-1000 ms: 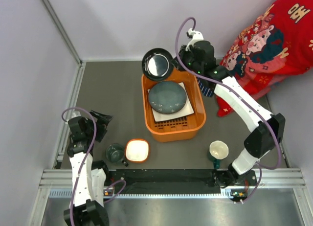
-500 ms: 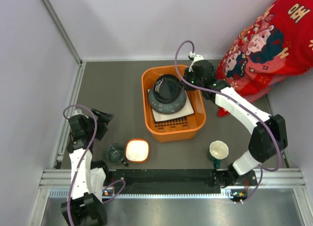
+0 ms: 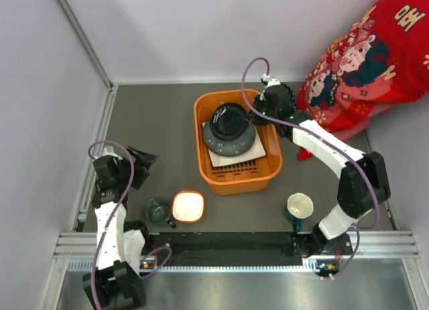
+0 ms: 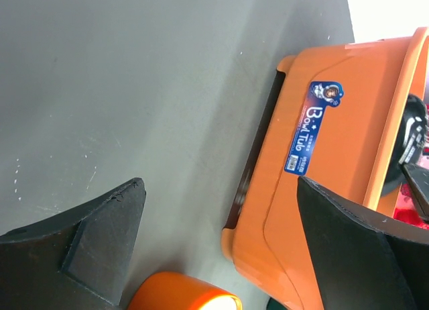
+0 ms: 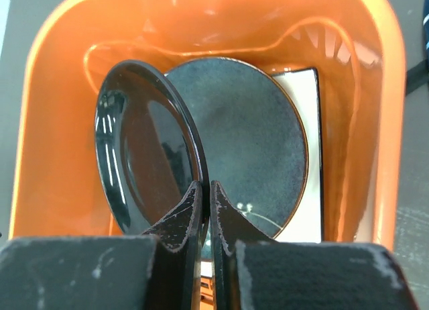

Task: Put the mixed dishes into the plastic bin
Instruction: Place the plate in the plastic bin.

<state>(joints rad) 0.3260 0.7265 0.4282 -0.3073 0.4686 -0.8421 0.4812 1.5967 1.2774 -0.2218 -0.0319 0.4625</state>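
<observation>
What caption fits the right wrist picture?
Right tool pinching a black plate by its rim above the blue-grey plate in the orange bin.

A dark grey matte table top (image 3: 154, 115) carries faint scuffs in the left wrist view. Plain pale walls (image 3: 181, 28) close the back and left, meeting at a metal corner post (image 3: 82, 35). An aluminium rail (image 3: 255, 262) runs along the near edge. Red patterned cloth (image 3: 375, 48) fills the far right corner. The light is soft and even.
</observation>
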